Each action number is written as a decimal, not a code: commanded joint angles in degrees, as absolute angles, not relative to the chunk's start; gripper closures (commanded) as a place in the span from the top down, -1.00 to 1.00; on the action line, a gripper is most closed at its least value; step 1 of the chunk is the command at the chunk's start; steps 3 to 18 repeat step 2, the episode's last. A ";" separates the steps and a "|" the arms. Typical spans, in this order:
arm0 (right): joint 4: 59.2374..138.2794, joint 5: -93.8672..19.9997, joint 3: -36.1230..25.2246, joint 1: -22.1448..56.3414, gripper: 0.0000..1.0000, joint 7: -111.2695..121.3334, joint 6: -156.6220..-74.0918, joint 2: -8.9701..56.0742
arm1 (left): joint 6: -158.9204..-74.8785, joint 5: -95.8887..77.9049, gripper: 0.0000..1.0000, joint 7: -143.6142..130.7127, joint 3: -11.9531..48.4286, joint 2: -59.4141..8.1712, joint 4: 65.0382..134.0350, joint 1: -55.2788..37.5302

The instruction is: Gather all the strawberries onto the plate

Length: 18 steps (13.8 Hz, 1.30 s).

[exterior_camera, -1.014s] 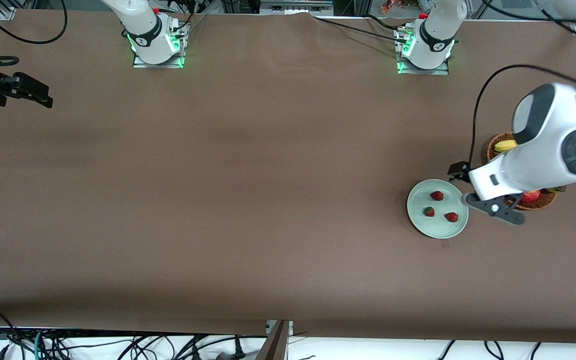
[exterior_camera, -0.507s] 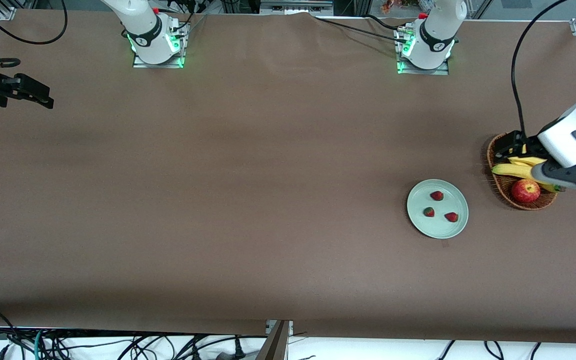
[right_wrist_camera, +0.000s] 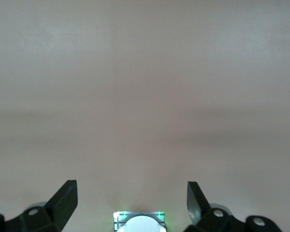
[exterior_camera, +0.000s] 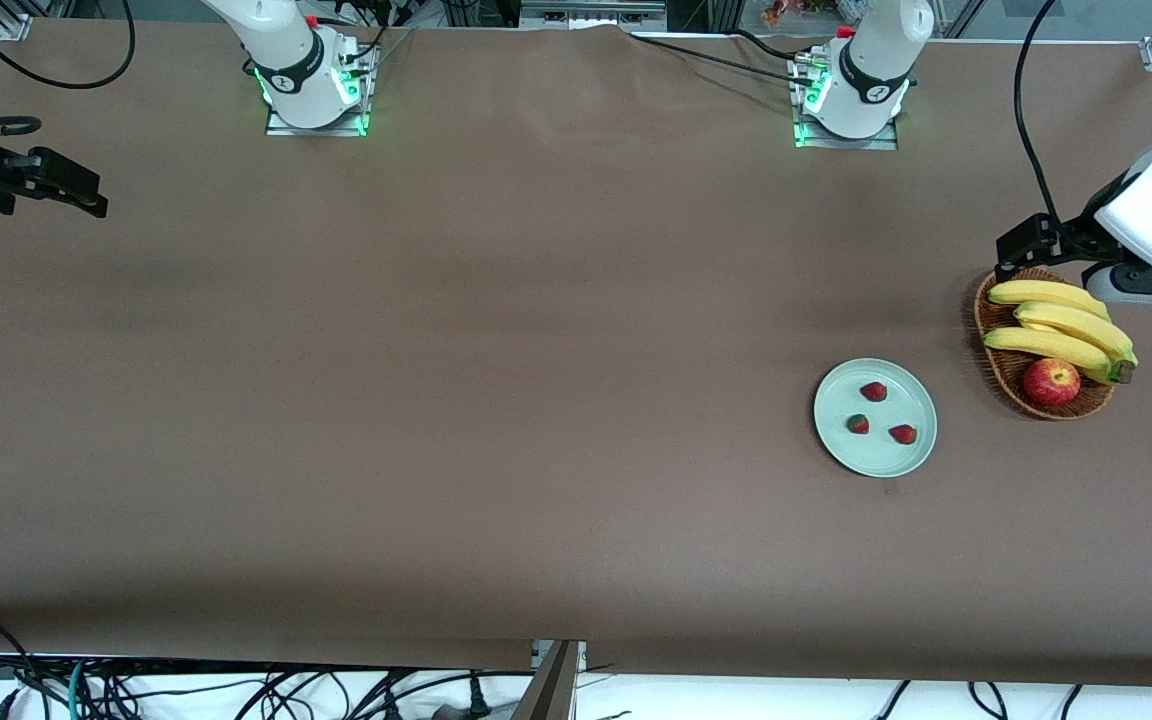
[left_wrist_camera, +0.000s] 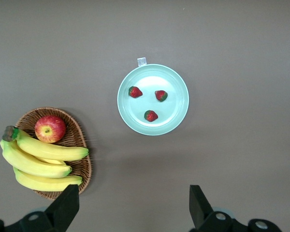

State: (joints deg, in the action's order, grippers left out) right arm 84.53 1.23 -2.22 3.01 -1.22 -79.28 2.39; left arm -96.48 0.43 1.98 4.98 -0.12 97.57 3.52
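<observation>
Now three strawberries are seen lying on the plate (exterior_camera: 876,455), at lower right of centre in the front view. One berry (exterior_camera: 873,391) lies nearest the robots' bases, a second (exterior_camera: 858,424) is set lower in the frame, and a third (exterior_camera: 902,434) lies lowest, toward the left arm's end of the table. All three are kept apart from one another and inside the rim. In the left wrist view the same berries (left_wrist_camera: 135,92) (left_wrist_camera: 161,95) (left_wrist_camera: 151,116) are shown on the plate (left_wrist_camera: 176,116), with a small pale tag just beside its rim.

A basket (exterior_camera: 998,372) is placed near the plate, toward the left arm's end of the table and apart from it. Bananas (exterior_camera: 1061,328) and an apple (exterior_camera: 1051,381) are held in it, the apple touching the bananas.

The left gripper (left_wrist_camera: 134,209) is held high, at the right edge of the front view, over the table by the basket's upper rim; its fingers (left_wrist_camera: 64,208) are spread wide and nothing is gripped.

The right gripper (right_wrist_camera: 131,205) is parked at the upper left edge of the front view (exterior_camera: 46,185), over bare table, where its arm waits. Its fingers (right_wrist_camera: 65,200) are likewise spread apart, empty.
</observation>
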 commanded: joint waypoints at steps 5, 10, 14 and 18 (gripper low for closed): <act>84.90 0.35 -2.11 2.55 1.00 -0.62 -79.45 1.93 | -97.56 -0.79 1.00 1.23 3.87 1.49 99.58 2.29; 84.90 0.35 -2.11 2.55 1.00 -0.62 -79.45 1.93 | -97.56 -0.79 1.00 1.23 3.87 1.49 99.58 2.29; 84.90 0.35 -2.11 2.55 1.00 -0.62 -79.45 1.93 | -97.56 -0.79 1.00 1.23 3.87 1.49 99.58 2.29; 84.90 0.35 -2.11 2.55 1.00 -0.62 -79.45 1.93 | -97.56 -0.79 1.00 1.23 3.87 1.49 99.58 2.29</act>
